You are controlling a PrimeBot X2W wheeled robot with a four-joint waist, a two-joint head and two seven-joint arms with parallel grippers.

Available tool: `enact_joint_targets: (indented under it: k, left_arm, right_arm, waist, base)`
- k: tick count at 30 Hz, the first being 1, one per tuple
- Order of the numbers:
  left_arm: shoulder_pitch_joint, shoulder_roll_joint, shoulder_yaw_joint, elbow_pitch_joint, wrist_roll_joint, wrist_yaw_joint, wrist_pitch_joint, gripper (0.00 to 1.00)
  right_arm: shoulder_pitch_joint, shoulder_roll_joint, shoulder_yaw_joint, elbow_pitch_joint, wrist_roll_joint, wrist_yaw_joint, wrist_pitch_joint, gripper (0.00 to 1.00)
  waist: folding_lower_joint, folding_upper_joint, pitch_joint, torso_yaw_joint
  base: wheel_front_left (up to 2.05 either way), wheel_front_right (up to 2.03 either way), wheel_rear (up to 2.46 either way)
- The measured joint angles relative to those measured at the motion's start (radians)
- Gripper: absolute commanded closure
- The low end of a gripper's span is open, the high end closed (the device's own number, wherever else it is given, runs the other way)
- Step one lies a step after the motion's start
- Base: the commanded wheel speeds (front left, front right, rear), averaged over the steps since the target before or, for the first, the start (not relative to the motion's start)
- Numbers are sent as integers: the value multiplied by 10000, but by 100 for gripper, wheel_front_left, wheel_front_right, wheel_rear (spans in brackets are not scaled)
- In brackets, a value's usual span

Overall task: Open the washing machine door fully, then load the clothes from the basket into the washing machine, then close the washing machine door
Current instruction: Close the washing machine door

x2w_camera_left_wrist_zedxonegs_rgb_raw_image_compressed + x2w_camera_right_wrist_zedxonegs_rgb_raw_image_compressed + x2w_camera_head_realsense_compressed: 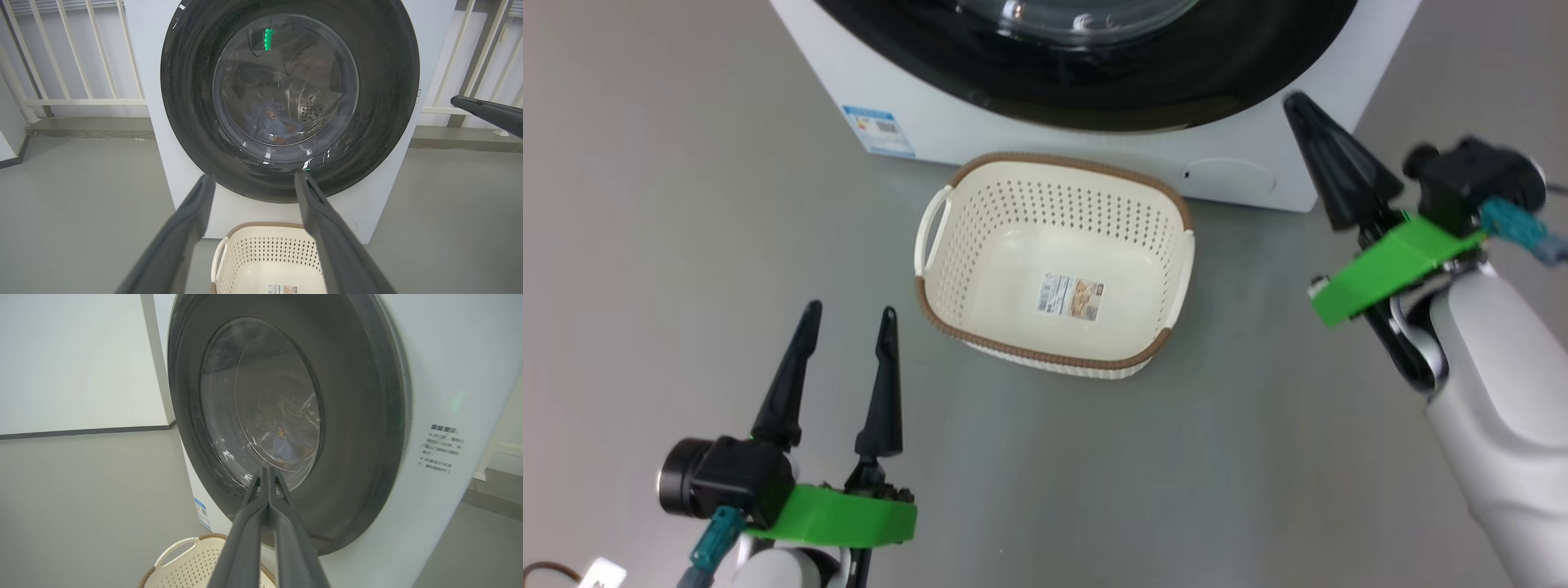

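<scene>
Head view, and here's the washing machine door (1258,73): glossy black round a bulging clear window, lying closed and flush against the white washing machine (1013,131); over to the left wrist view, and through that glass the clothes (278,122) sit low in the drum (310,108), light blue with small orange-brown figures; the basket (1013,220) stands on the grey floor (686,204) just in front of the machine, cream and perforated, brown rim, its label sticker (1070,296) in plain sight on the bottom. Now the arms: the left gripper (850,309) hangs over the floor to the left of the basket, fingers spread wide, gripping nothing; the right gripper (1294,102) has its two fingers pressed tight together with nothing between them, tip up beside the door's lower right edge; whether it touches the machine, I can't tell.
</scene>
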Motion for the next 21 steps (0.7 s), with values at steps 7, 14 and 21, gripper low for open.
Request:
enact_joint_targets:
  k: [7,14,21]
  left_arm:
    - [320,27,88,337,52,-144,0,0]
    - [714,280,117,598,52,-251,2,0]
    - [1084,426,107,663,46,-251,82,0]
  right_arm:
    - [2412,579,-1551,-951,-523,-2,0,0]
    - [3940,1087,-2729,-1574,-924,-2,94,0]
    - [5737,1779,-3881,-2662,-1294,-2,477,0]
  waist:
    - [0,0,-749,-471]
    - [0,0,-1259,-1002]
    - [0,0,-1841,-1379]
  base:
    - [0,0,0]
    - [0,0,0]
    - [0,0,0]
